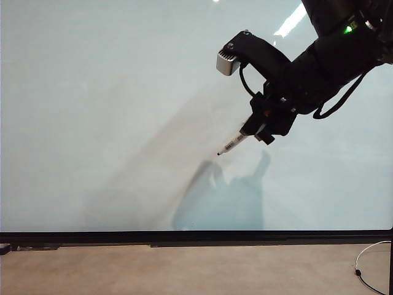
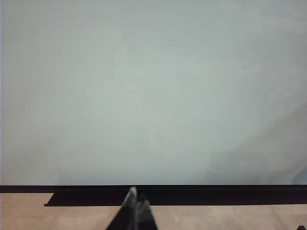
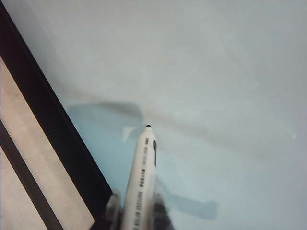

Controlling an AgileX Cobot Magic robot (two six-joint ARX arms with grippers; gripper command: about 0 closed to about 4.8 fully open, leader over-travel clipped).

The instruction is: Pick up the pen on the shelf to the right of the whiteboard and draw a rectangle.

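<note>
White slim pen [image 1: 234, 143] in right claw [image 1: 256, 131], glossy whiteboard [image 1: 110, 110].

Dark printing runs along the pen [image 3: 141, 182] (too blurred to read).

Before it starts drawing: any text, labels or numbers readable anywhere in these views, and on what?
Pen, held by the right gripper in front of the whiteboard: dark printing along the barrel, too small and blurred to read.
Whiteboard: no text or marks visible.
Left gripper, low by the board's bottom edge: no label visible.
Nothing else legible.
</note>
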